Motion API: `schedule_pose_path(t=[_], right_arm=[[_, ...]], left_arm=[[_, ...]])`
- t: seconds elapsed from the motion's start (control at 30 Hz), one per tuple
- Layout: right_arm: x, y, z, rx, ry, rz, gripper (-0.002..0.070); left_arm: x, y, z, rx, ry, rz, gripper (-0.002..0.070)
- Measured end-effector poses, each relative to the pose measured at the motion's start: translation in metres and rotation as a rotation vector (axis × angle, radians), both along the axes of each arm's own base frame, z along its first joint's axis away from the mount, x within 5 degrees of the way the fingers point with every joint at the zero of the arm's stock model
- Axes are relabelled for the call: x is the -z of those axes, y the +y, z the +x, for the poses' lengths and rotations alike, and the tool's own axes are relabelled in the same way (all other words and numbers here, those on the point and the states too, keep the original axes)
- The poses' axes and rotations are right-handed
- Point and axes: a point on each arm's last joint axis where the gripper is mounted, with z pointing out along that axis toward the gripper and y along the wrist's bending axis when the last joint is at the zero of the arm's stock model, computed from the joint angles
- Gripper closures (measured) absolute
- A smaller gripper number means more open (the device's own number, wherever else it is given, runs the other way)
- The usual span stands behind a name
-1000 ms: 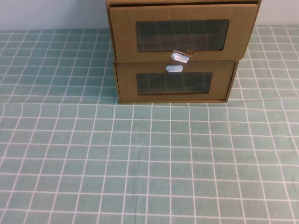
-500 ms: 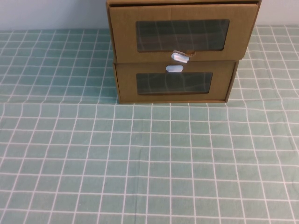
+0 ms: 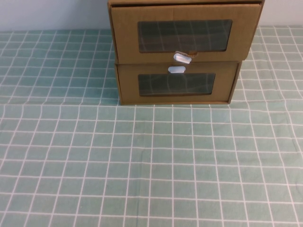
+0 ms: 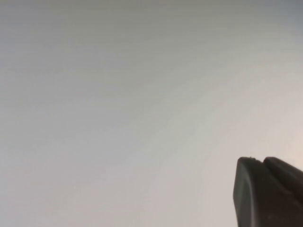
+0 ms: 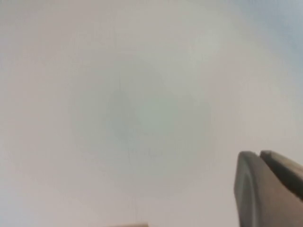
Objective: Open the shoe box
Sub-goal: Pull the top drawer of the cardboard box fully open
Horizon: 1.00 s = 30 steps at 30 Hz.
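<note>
Two brown cardboard shoe boxes stand stacked at the back middle of the table. The upper box [image 3: 184,33] and the lower box [image 3: 177,84] each have a dark window and a small white pull tab [image 3: 182,58] on the front. Both fronts look closed. Neither arm shows in the high view. My left gripper [image 4: 262,161] is shut with nothing in it, facing a blank pale surface. My right gripper [image 5: 260,153] is shut too, holding nothing, against a similar pale background.
A green cloth with a white grid [image 3: 151,165] covers the table. A pale wall [image 3: 52,14] rises behind the boxes. A sliver of brown [image 5: 128,225] shows at the edge of the right wrist view.
</note>
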Motion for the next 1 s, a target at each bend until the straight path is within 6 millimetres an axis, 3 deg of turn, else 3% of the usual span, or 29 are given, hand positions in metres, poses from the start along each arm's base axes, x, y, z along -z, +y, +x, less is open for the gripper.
schedule_pose_path(t=[0.17,0.43,0.6,0.7,0.83,1.0], right_arm=[[0.0,0.0,0.054,0.023,0.232,-0.019,0.0691],[0.018,0.011,0.118,-0.083,0.427,0.039,0.0691],[0.038,0.042,0.155,-0.205,0.529,-0.259,0.0691],[0.055,0.068,0.174,-0.293,0.584,-0.497,0.0691],[0.083,0.107,0.196,-0.445,0.671,-0.745,0.0691],[0.113,0.155,0.205,-0.613,0.665,-1.037,0.0691]], left_arm=[[-0.012,-0.008,0.075,0.028,0.371,0.052,0.068],[0.01,-0.02,0.178,0.185,0.551,-0.119,0.068],[0.025,-0.033,0.236,0.239,0.662,-0.054,0.068],[0.032,-0.056,0.27,0.33,0.737,0.089,0.068],[0.041,-0.102,0.311,0.501,0.798,0.35,0.068],[0.052,-0.157,0.358,0.659,0.805,0.523,0.068]])
